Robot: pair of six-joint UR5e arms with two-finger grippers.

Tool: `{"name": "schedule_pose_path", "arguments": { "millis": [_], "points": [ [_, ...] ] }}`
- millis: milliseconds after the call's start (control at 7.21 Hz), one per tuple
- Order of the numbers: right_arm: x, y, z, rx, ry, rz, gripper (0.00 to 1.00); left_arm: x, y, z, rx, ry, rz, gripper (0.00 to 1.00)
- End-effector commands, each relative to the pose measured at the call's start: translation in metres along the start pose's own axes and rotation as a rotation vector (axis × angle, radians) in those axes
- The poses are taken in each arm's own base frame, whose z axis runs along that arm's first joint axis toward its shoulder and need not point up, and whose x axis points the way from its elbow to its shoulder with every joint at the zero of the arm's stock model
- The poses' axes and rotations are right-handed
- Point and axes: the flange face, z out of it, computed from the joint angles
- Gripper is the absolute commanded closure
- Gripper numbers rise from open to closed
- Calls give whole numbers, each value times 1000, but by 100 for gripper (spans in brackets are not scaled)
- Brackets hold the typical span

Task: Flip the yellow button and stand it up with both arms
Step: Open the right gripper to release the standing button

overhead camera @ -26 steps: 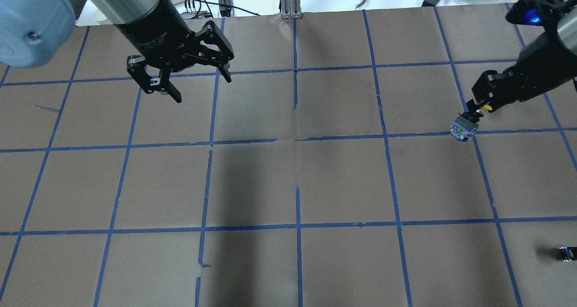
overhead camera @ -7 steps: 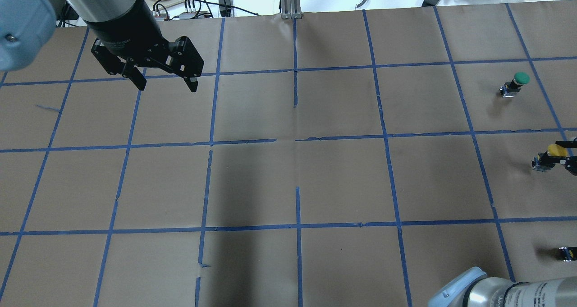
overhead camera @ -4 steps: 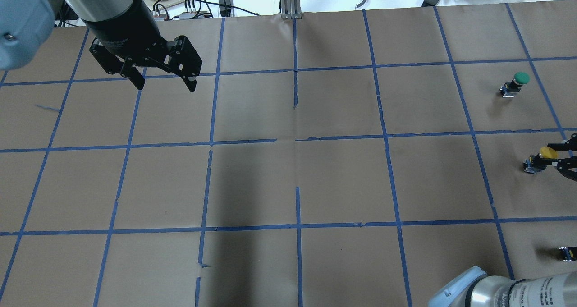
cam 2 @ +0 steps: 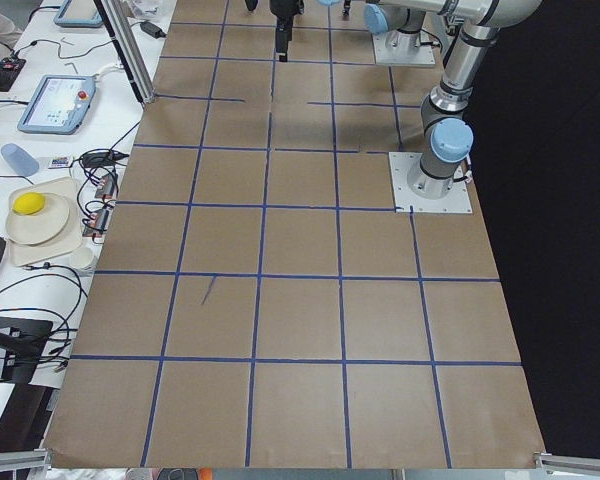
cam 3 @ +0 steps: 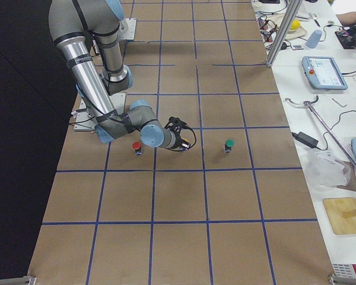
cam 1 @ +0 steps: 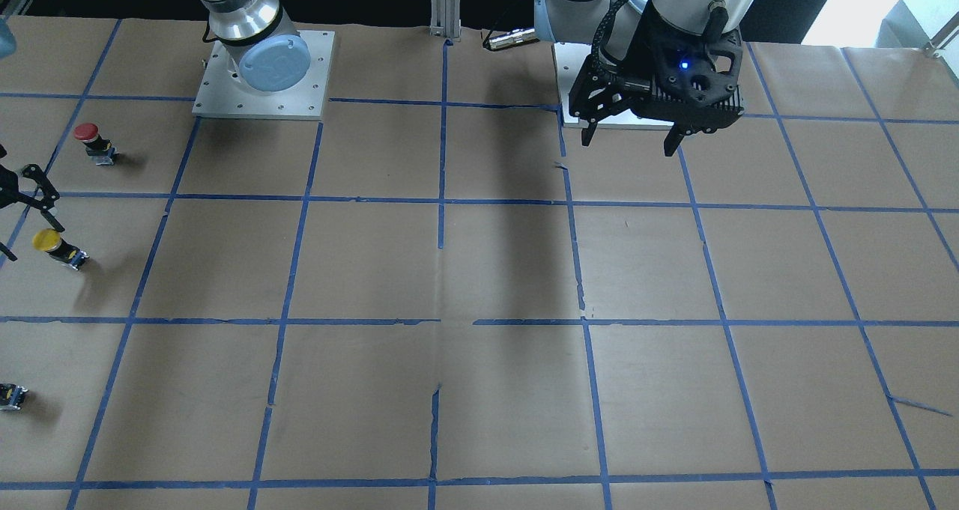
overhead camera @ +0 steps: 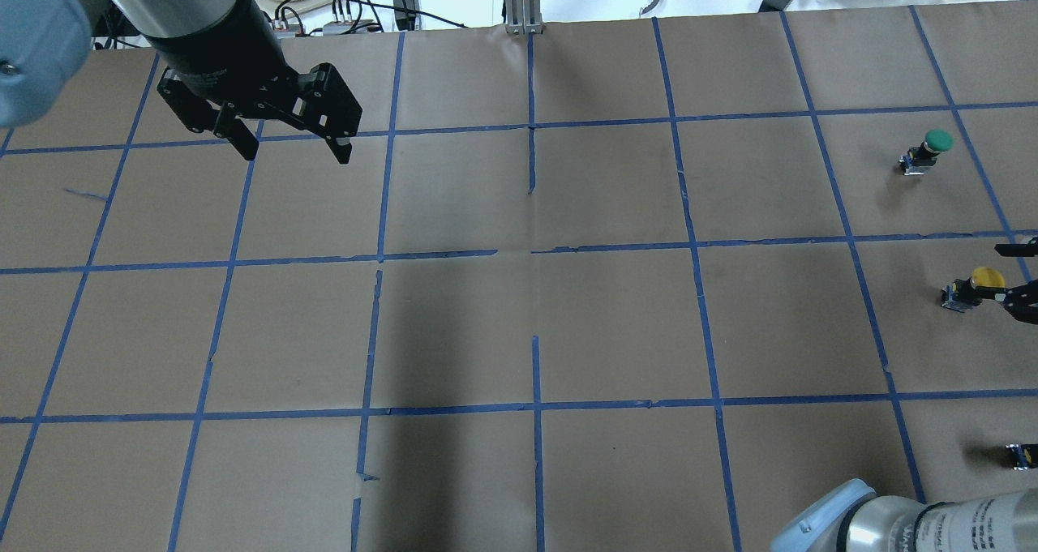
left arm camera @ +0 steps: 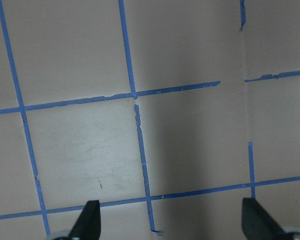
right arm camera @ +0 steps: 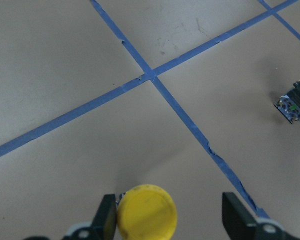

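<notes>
The counter (overhead camera: 616,325) is the biggest thing: a wide brown surface, divided into squares by blue tape lines (overhead camera: 535,252).

The left arm (overhead camera: 203,17) comes in on the robot's left side and hangs above the counter. The right arm (cam 3: 86,65) bends down from its base, and its wrist is low over the counter on the robot's right side.

The left gripper (overhead camera: 296,153) points down at the taped surface. Its two fingers (left arm camera: 90,222) are wide apart and there is nothing between them. It is well apart from all the buttons.

The right gripper (right arm camera: 171,215) is low at the right edge of the overhead view. Its fingers (right arm camera: 235,215) are apart, one on each side of the yellow button (overhead camera: 986,278). In the right wrist view the yellow cap is just beside one finger and clearly away from the other. If that near finger really touches the button, I cannot tell.

The yellow button stands upright on its dark body with the cap on top, inside a square far on the robot's right.

A green button (overhead camera: 937,140) stands upright farther from the robot, and a red button (cam 1: 88,137) stands upright closer to the right arm's base. The yellow button is between these two and apart from both.
</notes>
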Motion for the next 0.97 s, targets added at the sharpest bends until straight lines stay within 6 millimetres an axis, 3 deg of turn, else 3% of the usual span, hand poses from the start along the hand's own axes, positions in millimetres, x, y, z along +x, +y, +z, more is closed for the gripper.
{"name": "schedule_pose_path", "arguments": {
  "millis": [0, 416, 555, 832],
  "points": [
    [0, -7, -10, -16, 15, 63, 1, -1, 1, -1, 2, 0, -3, 0],
    [-10, -47, -47, -146, 41, 270, 1, -1, 1, -2, 5, 0, 0, 0],
    [-16, -70, -60, -200, 54, 344, 1, -1, 1, -2, 5, 0, 0, 0],
    [-26, -141, -80, -301, 80, 514, 0, -1, 1, -3, 7, 0, 0, 0]
  ]
}}
